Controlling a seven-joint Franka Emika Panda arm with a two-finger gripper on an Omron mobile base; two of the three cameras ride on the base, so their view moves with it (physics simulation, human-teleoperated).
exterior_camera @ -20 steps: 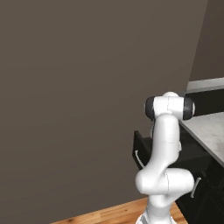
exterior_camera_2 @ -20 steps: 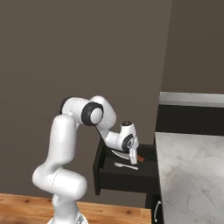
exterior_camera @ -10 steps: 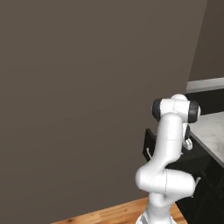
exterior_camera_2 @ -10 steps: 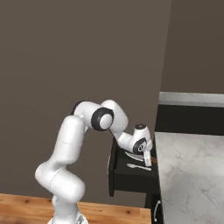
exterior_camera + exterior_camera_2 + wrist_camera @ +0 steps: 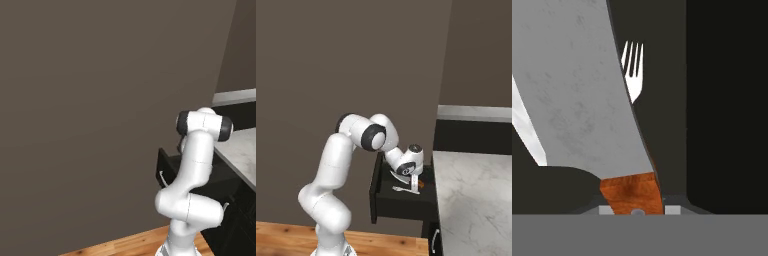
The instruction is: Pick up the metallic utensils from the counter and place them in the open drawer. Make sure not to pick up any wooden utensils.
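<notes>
From the left base camera I see the arm (image 5: 195,165) folded up in front of the open drawer (image 5: 167,167), which stands pulled out from the black cabinets with its silver handle facing the wall.

On the right base camera, over the last second the elbow has swung across toward the worktop (image 5: 476,200) and the hand has travelled with it. It now sits low over the drawer's inner end, just beside the worktop edge. The pincer (image 5: 415,186) has not let go in that time: it is clamped on a utensil (image 5: 577,100) with a broad grey blade and an orange-brown grip, and the grip end sits between the fingertips in the hand camera. To the right of that blade the hand camera shows a silvery fork (image 5: 633,70) lying flat on the dark drawer floor, tines pointing away from me.

My reading: one metal piece is already delivered, and the carried one has arrived over the drawer and only needs releasing. The blade hangs close to the fork, so I would expect it to land near it or partly on it.
</notes>
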